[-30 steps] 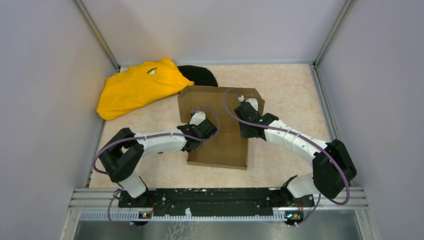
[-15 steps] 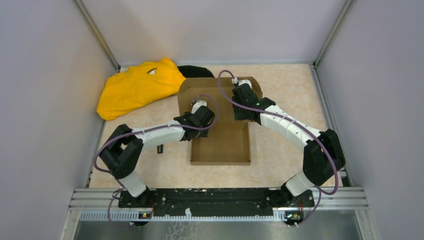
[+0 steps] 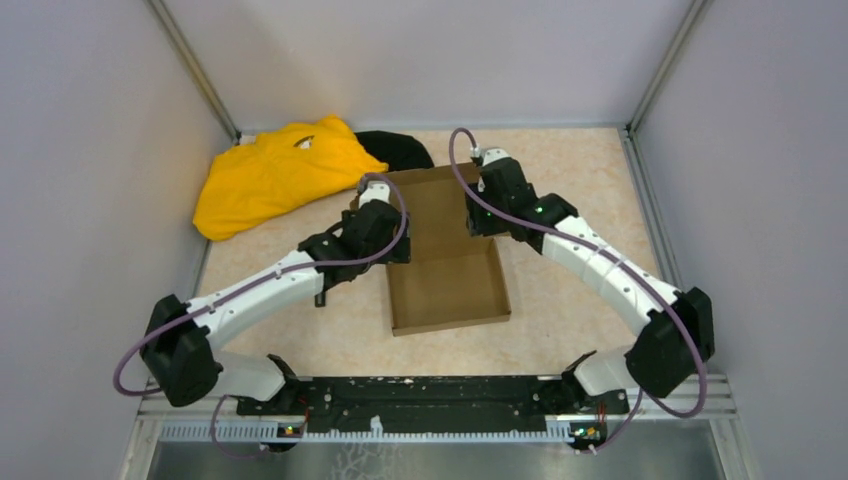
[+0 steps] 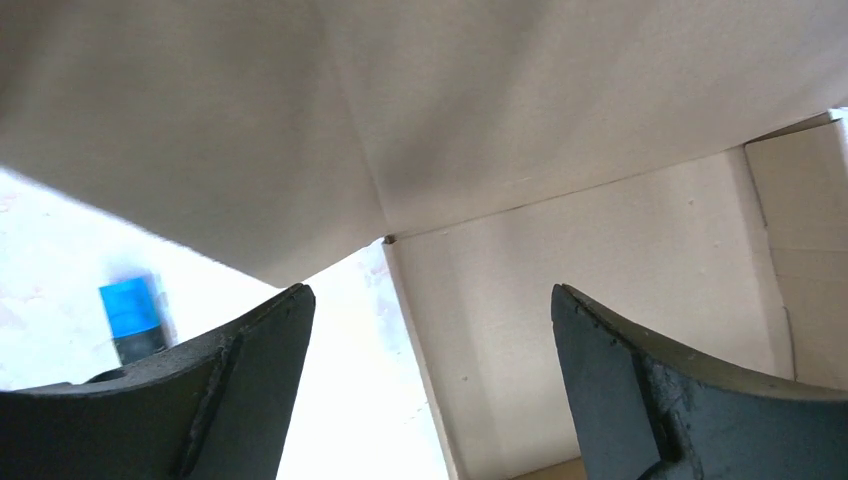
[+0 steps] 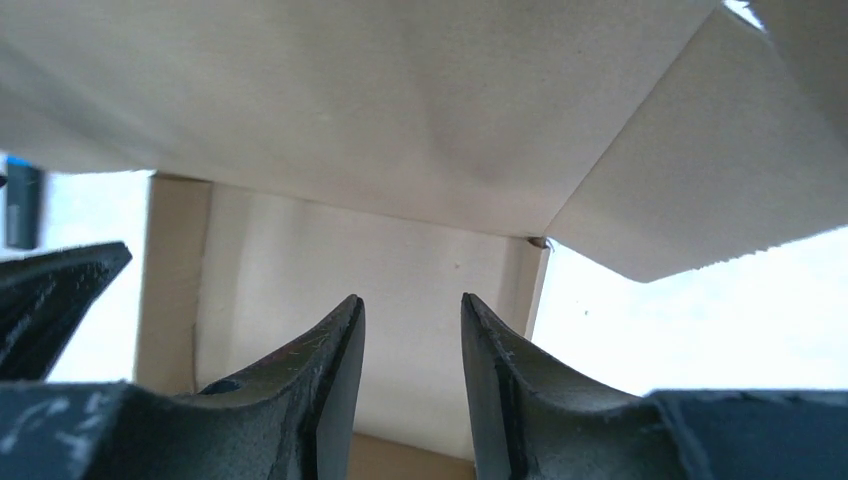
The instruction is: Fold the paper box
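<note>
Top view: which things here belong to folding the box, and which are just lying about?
Job: paper box.
Lying about: yellow cloth; black cloth; small dark blue-topped object beside the box.

We see plain pale grey walls [image 3: 420, 60] closing the space on three sides: outward of the left tool [image 4: 430, 300], outward of the right tool [image 5: 410, 310], and beyond both. Slim metal posts [image 3: 195, 70] run up the two far corners. Under the tools lies the worktop [image 3: 570, 170], beige with a faint marbled pattern. Behind the tools, an aluminium frame [image 3: 190, 398] edges it, with a shiny steel sheet [image 3: 440, 462] below. The light is soft and even.
</note>
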Controlling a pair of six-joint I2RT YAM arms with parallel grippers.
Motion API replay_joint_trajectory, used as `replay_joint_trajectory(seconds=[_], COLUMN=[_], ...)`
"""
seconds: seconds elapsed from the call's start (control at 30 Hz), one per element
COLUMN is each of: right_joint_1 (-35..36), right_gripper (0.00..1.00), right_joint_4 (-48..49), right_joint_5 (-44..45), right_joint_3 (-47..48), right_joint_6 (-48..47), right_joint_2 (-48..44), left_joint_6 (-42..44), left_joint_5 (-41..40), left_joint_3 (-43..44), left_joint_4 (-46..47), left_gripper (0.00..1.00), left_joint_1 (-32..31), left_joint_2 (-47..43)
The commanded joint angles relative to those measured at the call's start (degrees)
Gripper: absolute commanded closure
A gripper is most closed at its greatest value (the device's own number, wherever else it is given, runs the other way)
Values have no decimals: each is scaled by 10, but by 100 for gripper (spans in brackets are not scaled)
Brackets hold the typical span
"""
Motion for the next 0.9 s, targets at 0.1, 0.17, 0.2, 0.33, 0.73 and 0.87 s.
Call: replay_joint_trajectory(seconds=[0.1,0.17,0.2,0.33,0.73,0.87], right_joint_1=[0,10,20,93,119,119], right_gripper=[58,58,58,57,19,19], right_joint_4=[7,17,34,118,271,269], right_joint_5=[-79,-79,-77,-12,97,124], right_joint_3=[-60,-86,-103,-171,-152,-90], right_joint_6=[-8,-1,4,34,75,80], right_joint_2=[-88,-90,-94,-89,85,164], left_joint_6=[-44,-67,-75,-102,-92,-82], left_joint_5=[-18,-17,-18,-16,99,116], left_joint_3=[-19,-38,-51,-101,-177,-181], left_joint_4=[-76,-76,-71,-39,28,35], left_gripper=[10,13,15,12,1,1], left_joint_1=[-2,-3,-3,6,133,165], left_joint_2=[-79,-97,-108,-151,-180,-172])
